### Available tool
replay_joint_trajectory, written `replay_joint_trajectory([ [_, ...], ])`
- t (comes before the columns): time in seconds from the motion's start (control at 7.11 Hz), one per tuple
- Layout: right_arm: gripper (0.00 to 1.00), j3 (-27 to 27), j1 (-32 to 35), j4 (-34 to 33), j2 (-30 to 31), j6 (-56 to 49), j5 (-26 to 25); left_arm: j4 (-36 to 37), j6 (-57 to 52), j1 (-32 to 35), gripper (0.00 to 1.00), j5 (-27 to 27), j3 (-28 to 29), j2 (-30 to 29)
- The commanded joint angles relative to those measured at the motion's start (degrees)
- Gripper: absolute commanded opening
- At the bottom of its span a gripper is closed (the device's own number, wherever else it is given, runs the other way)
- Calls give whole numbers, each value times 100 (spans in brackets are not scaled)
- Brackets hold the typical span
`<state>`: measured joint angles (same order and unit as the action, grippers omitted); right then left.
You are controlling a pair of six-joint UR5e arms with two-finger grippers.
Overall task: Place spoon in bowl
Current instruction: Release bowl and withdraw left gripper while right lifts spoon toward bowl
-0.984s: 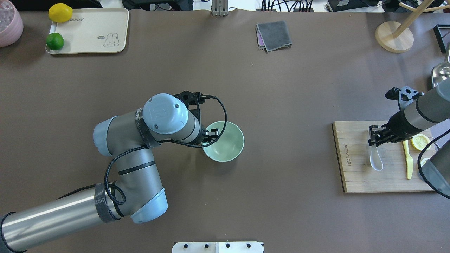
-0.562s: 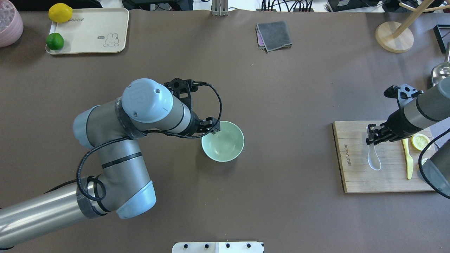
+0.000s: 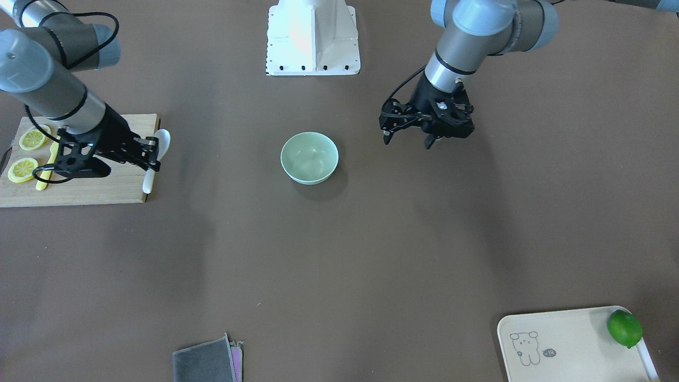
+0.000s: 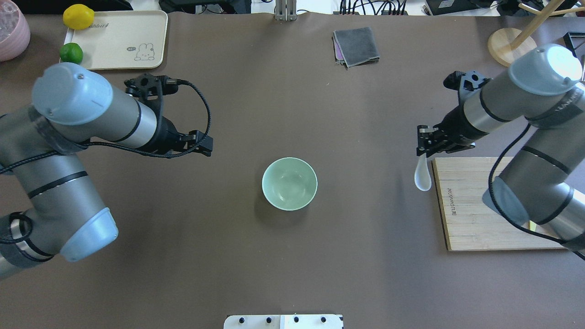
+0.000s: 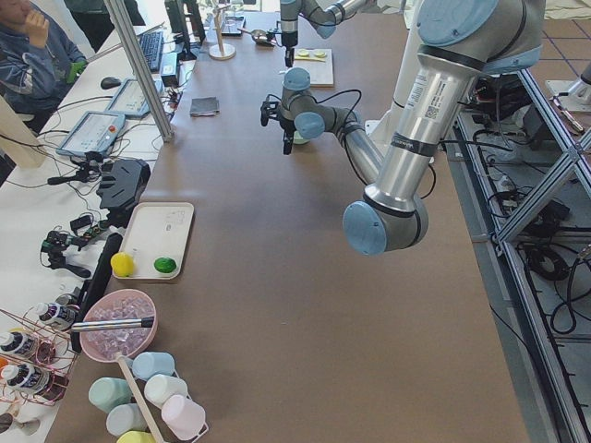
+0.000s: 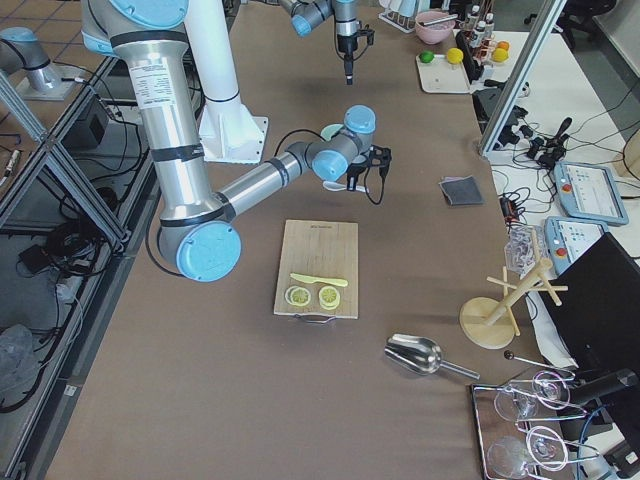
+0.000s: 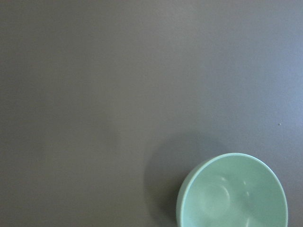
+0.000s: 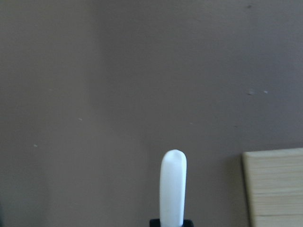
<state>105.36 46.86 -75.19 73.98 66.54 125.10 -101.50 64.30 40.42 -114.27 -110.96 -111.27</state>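
Note:
The pale mint-green bowl (image 4: 289, 183) stands empty at the table's middle; it also shows in the front view (image 3: 309, 157) and at the lower right of the left wrist view (image 7: 232, 191). My right gripper (image 4: 422, 151) is shut on the handle of the white spoon (image 4: 422, 176). It holds the spoon in the air just past the left edge of the wooden cutting board (image 4: 484, 205), well right of the bowl. The spoon's handle end shows in the right wrist view (image 8: 173, 187). My left gripper (image 4: 206, 145) is open and empty, to the left of the bowl and apart from it.
A yellow knife (image 3: 45, 172) and lemon slices (image 3: 33, 139) lie on the cutting board. A cream tray (image 4: 116, 39) with a lemon (image 4: 78, 16) and a lime (image 4: 71, 53) sits far left. A grey cloth (image 4: 356, 45) and a wooden stand (image 4: 512, 48) sit at the far edge.
My left gripper has drawn back from the bowl's rim, moving left and away. My right gripper has lifted the spoon off the cutting board and carried it past the board's left edge.

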Motion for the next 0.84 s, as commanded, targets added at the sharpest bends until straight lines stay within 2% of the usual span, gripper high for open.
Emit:
replay_joint_trajectory([
  [0.0,0,-67,-798,-154,-1022,1338,-1088,-10,-1107,718,98,-383,-233,806],
  [0.14,0,-259,-906,-206,-1339,1414,-1154,-19,-1574,1035,98,-490,-268,1070],
  [0.28,0,-479,-1125,-190,-1630,1780,-1528,-11,-2057,1369,98,-500,-277,1255],
  [0.42,0,-994,-1318,-181,-2146,1897,-1924,-10,-2384,1616,98,-648,-295,1388],
  [0.56,0,-1252,-1486,-163,-2369,2002,-2171,-10,-2439,1688,98,-780,-269,1389],
  [0.7,0,-1254,-1653,-137,-2371,2012,-2470,-10,-2440,1680,98,-781,-234,1389],
])
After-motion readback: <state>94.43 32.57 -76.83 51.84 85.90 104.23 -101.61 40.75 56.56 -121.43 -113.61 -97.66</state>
